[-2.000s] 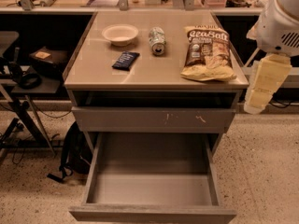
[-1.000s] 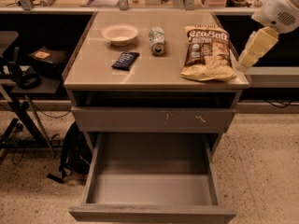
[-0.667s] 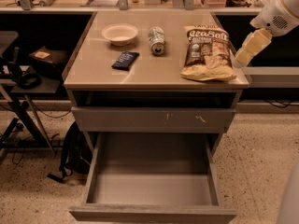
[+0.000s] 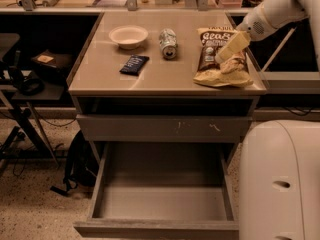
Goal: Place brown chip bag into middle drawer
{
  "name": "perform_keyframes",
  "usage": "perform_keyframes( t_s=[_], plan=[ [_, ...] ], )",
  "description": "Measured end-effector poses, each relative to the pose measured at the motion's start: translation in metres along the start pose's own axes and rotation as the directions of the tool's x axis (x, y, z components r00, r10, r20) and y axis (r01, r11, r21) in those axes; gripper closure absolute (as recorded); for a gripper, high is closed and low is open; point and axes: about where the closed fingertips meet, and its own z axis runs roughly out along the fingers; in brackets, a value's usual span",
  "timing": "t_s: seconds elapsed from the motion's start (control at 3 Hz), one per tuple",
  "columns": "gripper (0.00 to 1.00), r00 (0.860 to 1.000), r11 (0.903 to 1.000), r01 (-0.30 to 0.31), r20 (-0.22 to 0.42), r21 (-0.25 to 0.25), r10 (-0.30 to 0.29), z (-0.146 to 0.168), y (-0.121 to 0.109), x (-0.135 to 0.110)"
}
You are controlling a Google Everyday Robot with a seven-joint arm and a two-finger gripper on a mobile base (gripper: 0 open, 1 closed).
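Look to the right side of the desk [image 4: 165, 74] for the bag [image 4: 207, 54]: lying flat, well right of the can [image 4: 168, 36], close to the desk's right edge. Runs near to far along its long axis, with the brown lettered top toward the far edge and the pale crumpled bottom toward the near edge.

Note the gripper [image 4: 223, 56], slanting down from the far right, tip over the bag's middle and a little right of its centre line. Touching the foil or just above it: cannot tell. Cannot tell either whether the jaws stand wide or narrow.

Approaches the bag from the right, across its short width. Likely to pinch across the long axis or on a crinkle of the top face. Probably needs to settle onto the bag first.

From there, down, near and left to the drawer [image 4: 160, 204], pulled out below the scratched front [image 4: 165, 129] and open upward. Probably best to lift clear of the desk's near edge, then lower in with the bag's long axis across the drawer's width.
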Motion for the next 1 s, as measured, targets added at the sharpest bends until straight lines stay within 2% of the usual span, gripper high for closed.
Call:
perform_keyframes(
  t_s=[0.67, 1.0],
  plan=[
    [0.00, 1.000, 0.9999, 0.011, -0.014, 0.003, -0.011, 0.007, -0.002, 0.002],
    [0.00, 0.998, 0.9991, 0.001, -0.057, -0.043, -0.004, 0.036, 0.001, 0.029]
  ],
)
